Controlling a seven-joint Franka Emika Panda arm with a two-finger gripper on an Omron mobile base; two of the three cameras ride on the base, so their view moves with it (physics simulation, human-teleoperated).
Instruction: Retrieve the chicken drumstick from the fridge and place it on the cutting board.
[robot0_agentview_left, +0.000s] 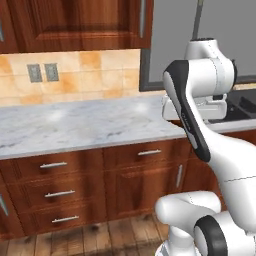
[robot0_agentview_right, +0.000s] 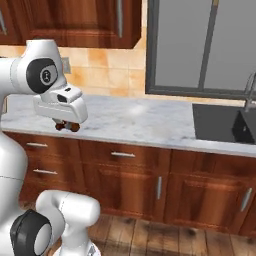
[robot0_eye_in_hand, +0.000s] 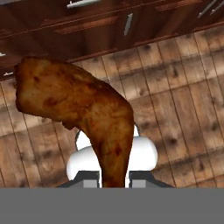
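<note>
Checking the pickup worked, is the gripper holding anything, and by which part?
Yes, the gripper holds the chicken drumstick by its thin end.

My white arm with dark joints (robot0_agentview_left: 200, 85) holds glossy reddish-brown mottled chicken drumstick (robot0_eye_in_hand: 83, 113). White-grey veined marble counter (robot0_agentview_left: 75, 125). Dark reddish-brown wooden cabinets (robot0_agentview_left: 75, 185), silver bar handles (robot0_agentview_left: 53, 164). Tan-orange blotchy tile backsplash (robot0_agentview_left: 90, 75). Black sink basin (robot0_agentview_right: 220, 122) at right. Brown plank floor (robot0_eye_in_hand: 183, 109).

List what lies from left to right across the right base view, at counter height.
Robot arm → claw shut on the chicken drumstick → bare marble counter → dark sink → faucet.
</note>
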